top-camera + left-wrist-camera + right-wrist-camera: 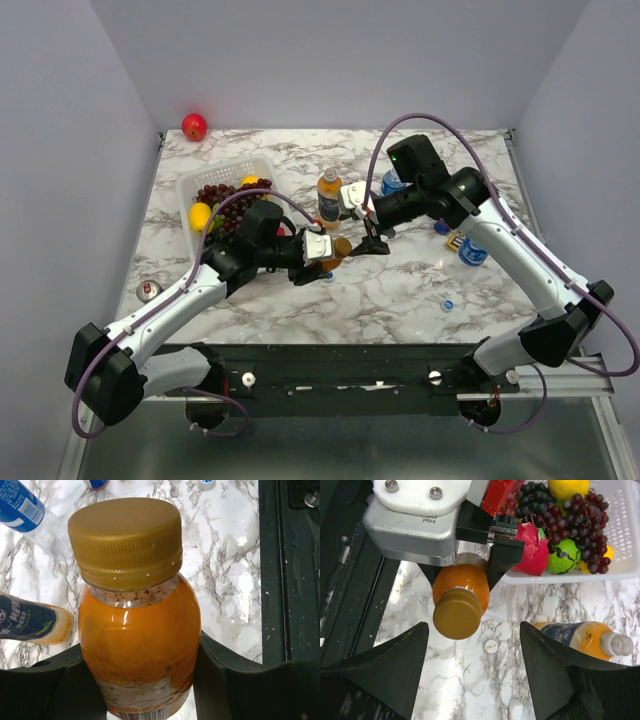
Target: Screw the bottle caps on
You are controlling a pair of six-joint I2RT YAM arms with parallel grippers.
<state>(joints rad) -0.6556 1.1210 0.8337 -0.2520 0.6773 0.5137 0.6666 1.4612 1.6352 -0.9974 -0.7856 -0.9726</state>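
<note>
My left gripper [328,250] is shut on a small orange drink bottle [140,645] and holds it tilted above the table. An orange-gold cap [125,540] sits on the bottle's neck. My right gripper [371,238] is open and empty. In the right wrist view its fingers [385,665] stand just short of the capped bottle [460,587], not touching it. A white cap [491,646] lies on the marble below. The taller orange bottle with a dark label [329,195] stands uncapped behind. Two clear blue-label bottles [392,182] [470,250] are at the right. A blue cap [447,304] lies at the front right.
A white basket [200,180] of grapes and fruit stands at the back left, close behind the left gripper. A red apple [194,126] is in the far left corner. A drink can [148,290] stands at the table's left edge.
</note>
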